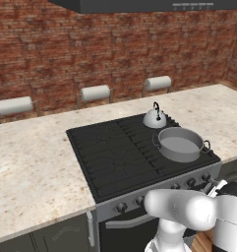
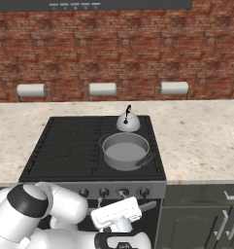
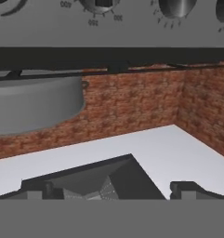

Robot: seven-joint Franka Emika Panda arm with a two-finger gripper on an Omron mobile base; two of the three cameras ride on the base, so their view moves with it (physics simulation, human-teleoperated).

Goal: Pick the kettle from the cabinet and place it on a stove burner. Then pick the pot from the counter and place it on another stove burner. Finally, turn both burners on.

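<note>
The range (image 1: pixel 105 152) sat let into the beige worktop (image 1: pixel 31 162), and I placed everything by it. Its left-hand burners lay bare. At its back right corner stood the kettle (image 1: pixel 155 118), upright on the grate. Just in front of that, on the front right burner, sat the pot (image 1: pixel 180 144), close beside the kettle; I could not tell whether the two touched.

With both vessels on burners, what was left to work, I judged, was the knob row (image 2: pixel 113 192) along the range's front. Those knobs looked small, round, hard and smooth-faced. They would likely be stiff to turn and apt to slip, so I would pinch one squarely across its rim, fingers on opposite sides, then twist.

The arm (image 1: pixel 189 209) was folded low in front of the range, below the knob row. The hand (image 3: pixel 114 189) was rolled over, so its camera saw the knobs (image 3: pixel 176 7) above and the pot upside down. Its fingers (image 3: pixel 187 188) stood wide apart and held nothing.
</note>
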